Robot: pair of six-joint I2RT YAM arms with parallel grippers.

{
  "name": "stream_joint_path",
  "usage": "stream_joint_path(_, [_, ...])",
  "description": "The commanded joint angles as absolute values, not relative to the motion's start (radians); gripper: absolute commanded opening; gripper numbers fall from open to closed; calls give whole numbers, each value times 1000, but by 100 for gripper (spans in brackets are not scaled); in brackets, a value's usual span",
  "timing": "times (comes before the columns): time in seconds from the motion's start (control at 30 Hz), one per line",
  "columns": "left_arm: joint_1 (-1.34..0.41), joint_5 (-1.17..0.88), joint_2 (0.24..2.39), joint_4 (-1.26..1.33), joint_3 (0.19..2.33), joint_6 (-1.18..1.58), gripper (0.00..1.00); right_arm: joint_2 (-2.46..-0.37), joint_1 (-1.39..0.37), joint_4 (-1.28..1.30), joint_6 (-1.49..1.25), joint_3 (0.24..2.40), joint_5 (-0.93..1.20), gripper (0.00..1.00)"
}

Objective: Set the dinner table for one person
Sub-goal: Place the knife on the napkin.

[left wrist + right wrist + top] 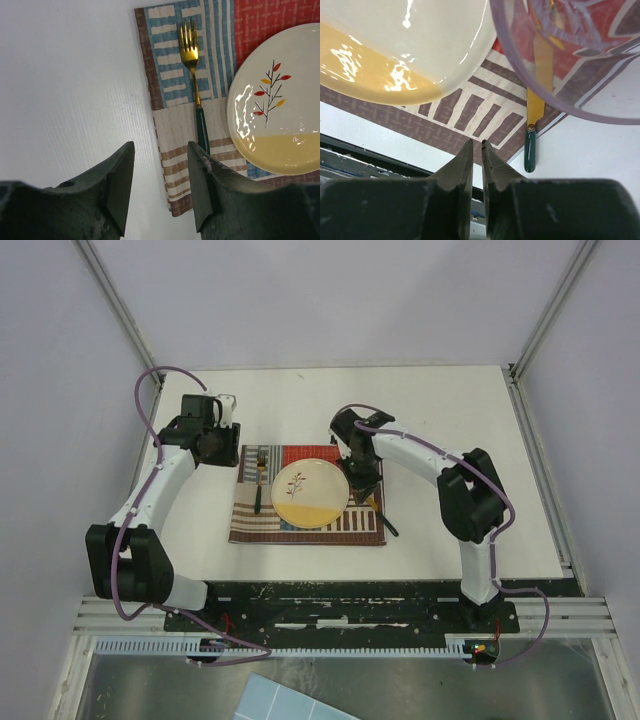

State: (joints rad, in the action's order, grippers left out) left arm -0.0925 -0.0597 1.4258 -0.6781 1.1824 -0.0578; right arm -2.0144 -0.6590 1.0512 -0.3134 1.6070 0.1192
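Observation:
On the white dinner table (450, 420) lies a striped patchwork placemat (300, 530) with a cream and yellow plate (311, 493) at its middle. A gold fork (190, 50) with a green handle lies left of the plate. A gold knife (530, 150) with a green handle lies at the mat's right edge. A clear purple-tinted glass (517, 75) stands over the knife's blade, close to the right wrist camera. My right gripper (477, 142) hovers over the mat's right side, its jaws a narrow slit apart and empty. My left gripper (161, 147) is open above the mat's left edge.
A black base plate (330, 595) and metal rails run along the near edge. Metal frame posts (545, 310) rise at the back corners. A light blue tiled sheet (290, 700) lies below the rails.

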Motion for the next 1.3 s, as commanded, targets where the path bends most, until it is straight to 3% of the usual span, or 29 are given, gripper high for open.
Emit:
stream_joint_path(0.0, [-97,-66,1399,-661,1226,-68,54,-1996,-656,1065,-271,1667,85,19])
stream_joint_path(0.2, [-99,-60,1382,-669,1228,-69,54,-1945,-633,1078,-263,1670,25,19])
stream_joint_path(0.37, [-99,-52,1371,-665,1221,-70,54,-1879,-561,1078,-237,1602,-5,34])
stream_joint_path(0.67, [-108,-55,1352,-630,1193,-66,54,-1745,-468,1042,-136,1474,29,41])
stream_joint_path(1.0, [-148,-46,1382,-617,1159,-87,54,-1802,-214,1051,18,1633,66,43])
stream_joint_path(1.27, [-189,-13,1401,-575,1101,-68,57,-1906,-4,1194,97,1884,158,36])
